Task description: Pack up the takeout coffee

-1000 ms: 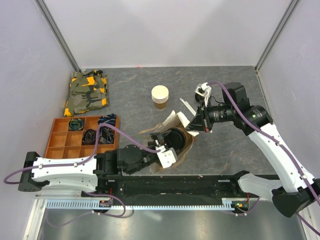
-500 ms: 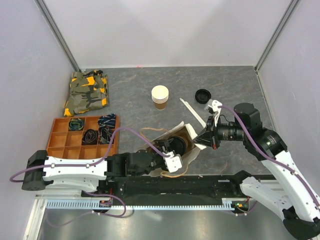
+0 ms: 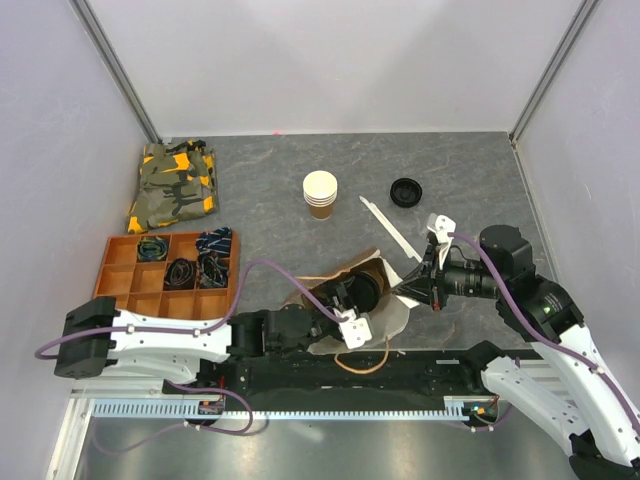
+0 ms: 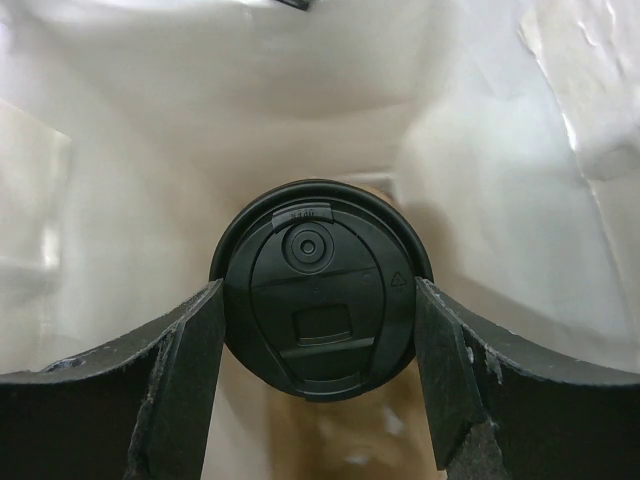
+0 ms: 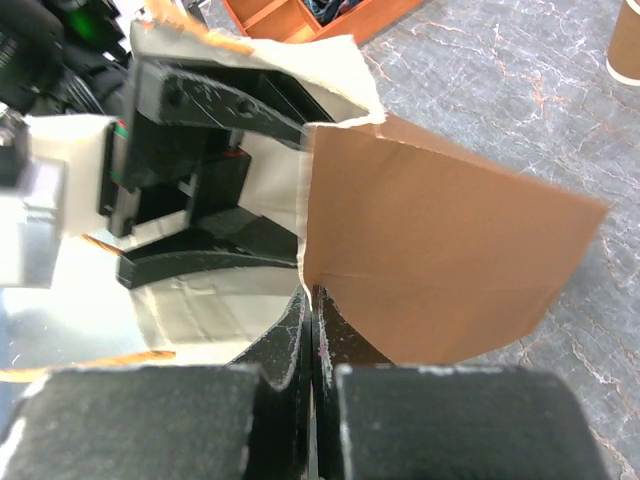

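Two grippers meet at the bag (image 5: 440, 270): the left gripper (image 4: 318, 345) reaches inside its mouth, its fingers (image 4: 185, 385) closed against both sides of the coffee (image 4: 318, 290), whose black top faces the wrist camera between the pads, with white bag walls around and beyond it. The right gripper (image 5: 312, 325) is squeezed tight on the bag's torn edge, nothing but paper between its jaws, a brown flap to its right and the left gripper's black fingers ahead-left inside the opening. Well beyond both grippers, toward the far wall, sit a cup stack (image 3: 320, 194), a loose lid (image 3: 405, 192) and a white stick (image 3: 385, 225); far left of the left gripper lie a tray (image 3: 118, 278) and camo cloth (image 3: 175, 187)
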Available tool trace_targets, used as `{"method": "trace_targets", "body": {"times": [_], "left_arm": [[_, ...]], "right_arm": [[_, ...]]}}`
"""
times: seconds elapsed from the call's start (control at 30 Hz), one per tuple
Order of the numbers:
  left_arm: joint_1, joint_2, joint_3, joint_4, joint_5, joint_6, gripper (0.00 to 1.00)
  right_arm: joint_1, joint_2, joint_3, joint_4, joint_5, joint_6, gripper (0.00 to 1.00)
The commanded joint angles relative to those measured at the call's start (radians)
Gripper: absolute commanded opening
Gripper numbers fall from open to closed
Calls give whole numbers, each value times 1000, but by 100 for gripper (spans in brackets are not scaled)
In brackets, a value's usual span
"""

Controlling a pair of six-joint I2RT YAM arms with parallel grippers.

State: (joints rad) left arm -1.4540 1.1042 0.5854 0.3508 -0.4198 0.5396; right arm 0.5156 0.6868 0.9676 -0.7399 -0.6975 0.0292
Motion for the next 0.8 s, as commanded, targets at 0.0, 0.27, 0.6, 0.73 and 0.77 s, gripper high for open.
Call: {"method": "trace_targets", "body": {"times": [0.0,0.27,0.6,0.73,0.77], "left_arm": [[9,62,-21,168,-36,57,8],[38,126,-24,232,-33,83,6],[46,5,59,108,-3,134,6],[46,35,99,71,-54,126,5],[47,42,105,67,-69,116,5]], "right_arm": [[8,-13,-17,42,7,-2,0],[6,-16,-27,51,-11,41,0],[-87,86,13,129,-69,277,0],[-111,103,2,163,-95,365,0],[-111,100,-13,166,-103,367,0]]}}
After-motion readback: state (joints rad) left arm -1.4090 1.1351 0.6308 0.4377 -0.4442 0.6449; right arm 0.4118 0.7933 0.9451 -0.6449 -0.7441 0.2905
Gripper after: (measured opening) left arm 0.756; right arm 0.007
